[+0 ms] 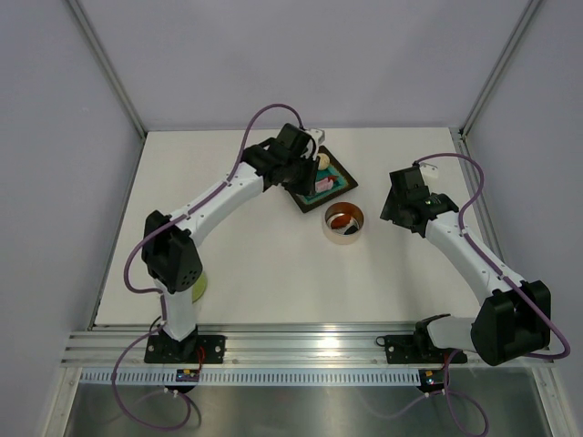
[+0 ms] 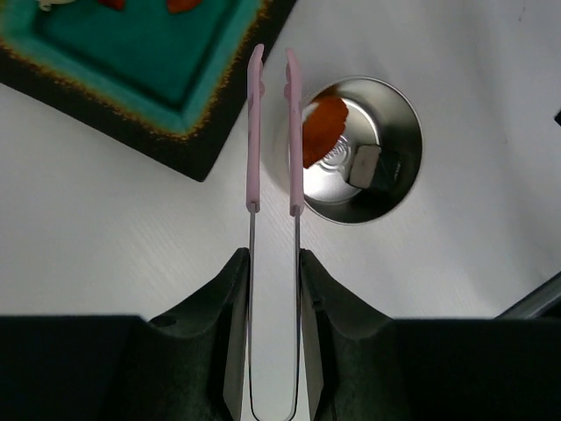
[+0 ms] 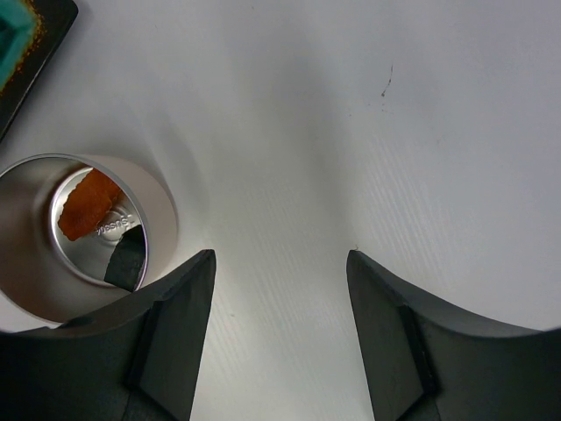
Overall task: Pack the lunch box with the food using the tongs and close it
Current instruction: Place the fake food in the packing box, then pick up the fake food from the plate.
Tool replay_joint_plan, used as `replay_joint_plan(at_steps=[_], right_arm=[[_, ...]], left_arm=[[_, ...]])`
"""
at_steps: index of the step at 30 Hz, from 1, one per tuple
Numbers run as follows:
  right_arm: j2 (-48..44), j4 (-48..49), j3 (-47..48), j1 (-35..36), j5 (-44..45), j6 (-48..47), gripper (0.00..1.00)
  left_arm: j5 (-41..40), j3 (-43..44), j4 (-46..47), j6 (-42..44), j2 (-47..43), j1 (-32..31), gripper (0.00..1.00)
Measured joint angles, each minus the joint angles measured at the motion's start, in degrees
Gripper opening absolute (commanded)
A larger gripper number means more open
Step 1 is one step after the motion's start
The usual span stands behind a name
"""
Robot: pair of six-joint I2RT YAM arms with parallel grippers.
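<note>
Near left, the pale green disc lid (image 1: 200, 288) lies off by the arm base, so closing is not yet done. The left gripper (image 2: 273, 263) clamps the slim whitish-pink tongs (image 2: 294, 132), tips empty, beside the square teal tray (image 2: 131, 61), where red-orange bits (image 2: 182, 4) wait. To the right, the round shiny steel tin (image 2: 390, 114) holds an orange piece (image 2: 323, 130) and a small block (image 2: 368, 163), and the right gripper (image 3: 280, 289) hangs spread and empty beside it.

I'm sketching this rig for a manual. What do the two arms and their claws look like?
Both the left arm and right arm have slim white links joined by chunky black joint housings, on black bases. A purple cable loops along each. The left claw and right claw have two matte black, wedge-shaped fingers.
</note>
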Motion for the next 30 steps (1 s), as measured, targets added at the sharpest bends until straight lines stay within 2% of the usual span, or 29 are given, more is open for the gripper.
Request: replay_joint_plan(at_steps=[11, 18, 26, 30], right_arm=[[0.83, 0.04, 0.0, 0.0, -0.02, -0.11, 0.69], [2.6, 0.24, 0.0, 0.0, -0.02, -0.24, 0.69], [4.37, 0.72, 0.02, 0.0, -0.02, -0.48, 0.69], [4.74, 0.94, 0.07, -0.02, -0.02, -0.57, 0.69]], left_arm=[[0.5, -4.33, 4.48, -1.53, 0.0, 8.15, 0.03], [2.6, -4.42, 6.82, -2.32, 4.63, 10.86, 0.06], [2.58, -4.42, 8.26, -2.34, 9.22, 11.52, 0.2], [1.86, -4.42, 8.85, -2.34, 9.4, 11.45, 0.29]])
